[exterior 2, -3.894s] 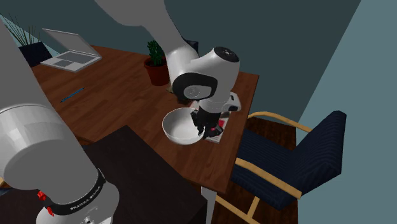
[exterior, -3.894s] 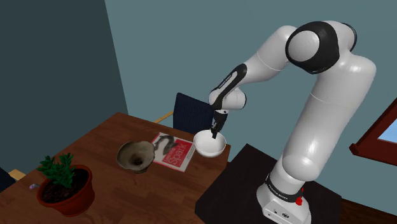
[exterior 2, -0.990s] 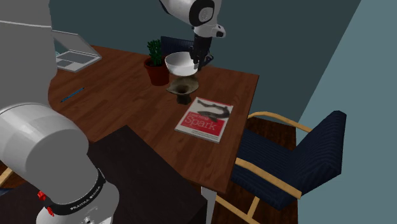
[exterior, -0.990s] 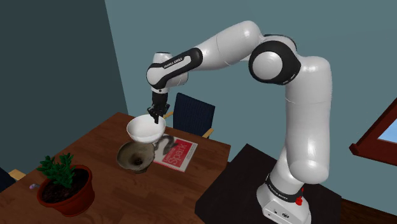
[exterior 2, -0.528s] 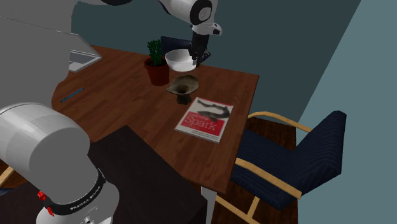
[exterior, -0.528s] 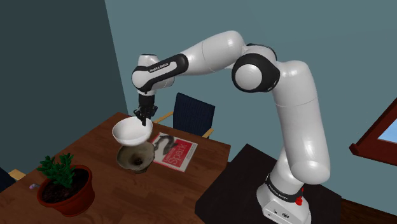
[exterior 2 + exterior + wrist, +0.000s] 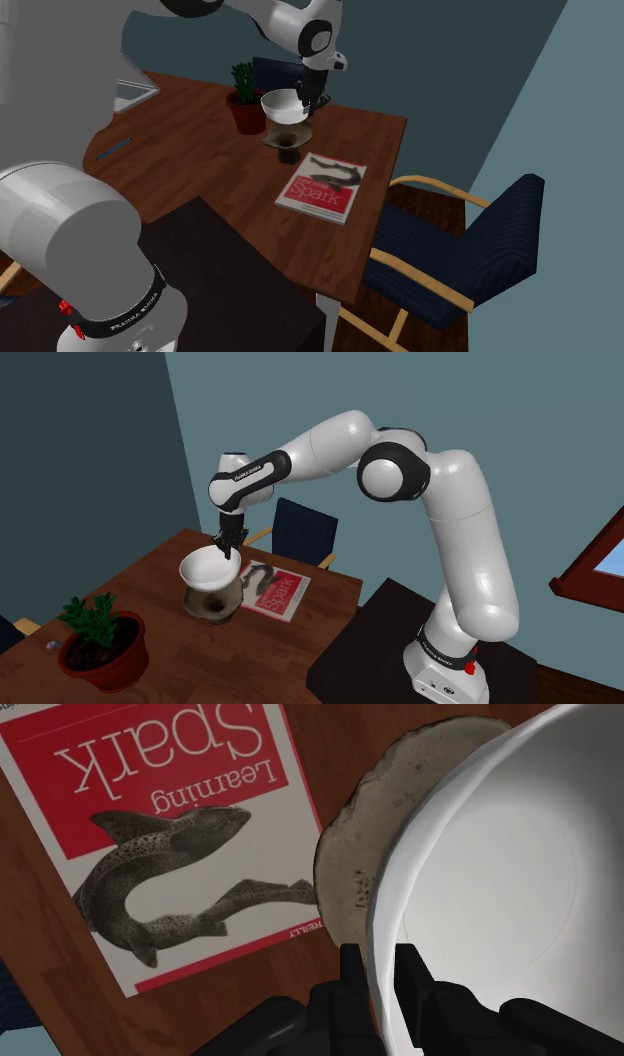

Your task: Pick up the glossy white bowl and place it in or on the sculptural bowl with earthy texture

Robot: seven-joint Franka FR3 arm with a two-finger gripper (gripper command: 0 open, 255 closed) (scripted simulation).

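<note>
The gripper's [image 7: 378, 979] jaws are clamped on the rim of the white bowl [image 7: 500, 874], which hangs beside them, close over the rough tan sculptural bowl [image 7: 350, 854]. Pinched at one edge, it may swivel or slip. Released off-centre, it could slide off the uneven lip toward the red book [image 7: 170, 834]. The bowl is smooth, glossy and thin-rimmed.

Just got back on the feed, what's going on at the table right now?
The arm's black gripper is shut on the rim of the white bowl and holds it directly over the rough-textured brown bowl on the wooden table. Whether the two bowls touch I cannot tell. The white bowl is not yet released. A red Learning Spark book lies beside the brown bowl.
</note>
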